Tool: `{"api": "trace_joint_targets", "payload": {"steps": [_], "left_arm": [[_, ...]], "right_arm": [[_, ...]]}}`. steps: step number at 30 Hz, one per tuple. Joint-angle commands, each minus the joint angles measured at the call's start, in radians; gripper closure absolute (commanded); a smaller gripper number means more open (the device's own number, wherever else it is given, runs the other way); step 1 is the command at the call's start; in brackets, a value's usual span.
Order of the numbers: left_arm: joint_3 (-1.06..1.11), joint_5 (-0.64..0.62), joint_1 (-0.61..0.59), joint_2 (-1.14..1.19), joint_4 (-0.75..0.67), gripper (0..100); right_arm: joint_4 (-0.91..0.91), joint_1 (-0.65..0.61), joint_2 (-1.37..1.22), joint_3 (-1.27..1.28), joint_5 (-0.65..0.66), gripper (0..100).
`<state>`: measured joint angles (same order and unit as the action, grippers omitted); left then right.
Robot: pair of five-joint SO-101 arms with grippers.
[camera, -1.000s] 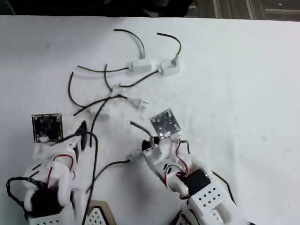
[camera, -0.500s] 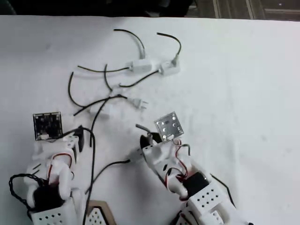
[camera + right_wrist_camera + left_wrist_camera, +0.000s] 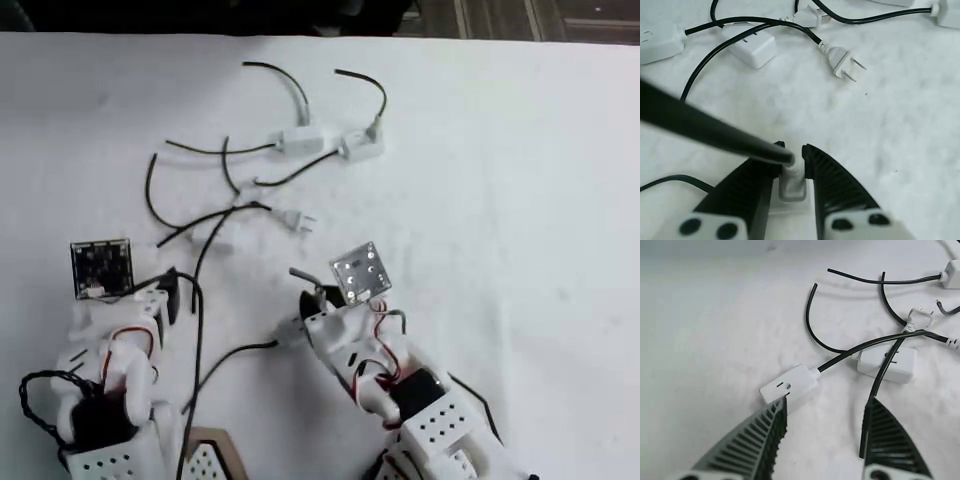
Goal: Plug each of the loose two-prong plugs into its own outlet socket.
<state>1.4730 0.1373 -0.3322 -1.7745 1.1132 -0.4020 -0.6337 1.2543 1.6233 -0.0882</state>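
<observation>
Setting: a white-covered table (image 3: 520, 150) strewn with short black cords and white fittings, the two arms at its near edge.

Right claw (image 3: 794, 150): pressed together on a white connector (image 3: 790, 182) at the end of a black cord, pinching it from both sides. From above the claw (image 3: 312, 298) sits low over the cloth near the table's middle. Whether the held piece is a plug or a socket cannot be told.

Left claw (image 3: 826, 402): spread wide above the cloth, holding nothing. From above it (image 3: 172, 285) rests at the near left.

Outlet socket (image 3: 790, 384): flat on the cloth, slotted face up, just beside the tip of one left finger (image 3: 767, 432). Its black cord runs away across the table.

Socket block (image 3: 887, 362): a second white block a little farther out, lying under two crossing cords; the right wrist camera also catches it (image 3: 750, 47).

Loose two-prong plug (image 3: 842, 62): free on the cloth ahead of the right claw, well apart from it, prongs pointing away from its cord; from above (image 3: 298, 220) it lies mid-table.

Second plug (image 3: 916, 316): smaller, just beyond the socket block, prongs bare.

Far fittings: two white housings (image 3: 300, 140) and (image 3: 360, 148) near each other at the far side, cord stubs curling off each.
</observation>
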Motion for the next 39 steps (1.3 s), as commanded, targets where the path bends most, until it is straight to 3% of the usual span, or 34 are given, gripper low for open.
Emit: {"api": "trace_joint_targets", "payload": {"steps": [1,19,26,39], "left_arm": [[0.0,0.006,-0.012,-0.008,-0.02,75],[0.0,0.006,-0.012,-0.008,-0.008,75],[0.0,0.006,-0.012,-0.008,-0.008,75],[0.0,0.006,-0.012,-0.008,-0.009,75]], "right_arm": [[0.039,0.008,0.015,-0.003,-0.005,98.2],[-0.013,0.008,-0.031,-0.095,-0.005,98.3],[0.027,0.013,-0.3,-0.187,-0.014,98.2],[0.147,0.047,-0.32,-0.141,-0.005,98.2]]}}
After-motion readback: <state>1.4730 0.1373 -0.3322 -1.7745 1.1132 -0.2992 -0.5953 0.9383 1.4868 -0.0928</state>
